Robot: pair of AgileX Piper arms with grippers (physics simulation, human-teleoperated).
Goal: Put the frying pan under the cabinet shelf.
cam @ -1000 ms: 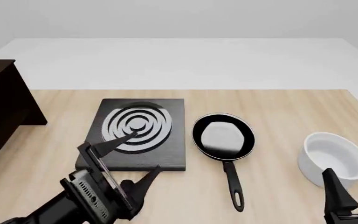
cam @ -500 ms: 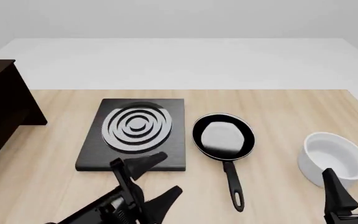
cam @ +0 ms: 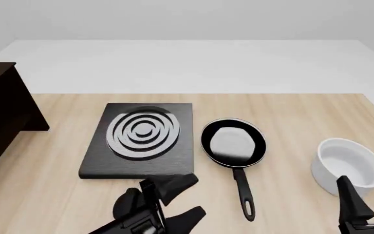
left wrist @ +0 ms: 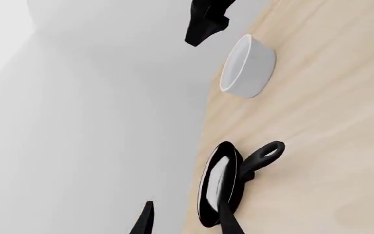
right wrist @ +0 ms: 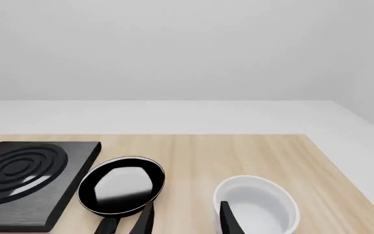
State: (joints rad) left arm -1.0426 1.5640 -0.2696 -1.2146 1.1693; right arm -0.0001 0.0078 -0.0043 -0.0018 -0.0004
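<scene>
My left tool [cam: 177,199] spread, near tabletop [cam: 291,117] front edge | frying pan [cam: 233,143] untouched mid-tabletop | right tool [cam: 367,201] spread

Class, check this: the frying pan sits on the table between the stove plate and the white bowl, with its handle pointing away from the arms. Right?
Not quite. The front view shows the frying pan between the stove plate and the white bowl, but its handle points toward the arms, not away.

frying pan [cam: 233,142]: black, glossy grey inside | stove plate [cam: 140,141]: black, silver rings | bowl [cam: 347,165]: white | cabinet shelf [cam: 2,114]: near-black brown | worktop [cam: 304,117]: pale wood grain
</scene>
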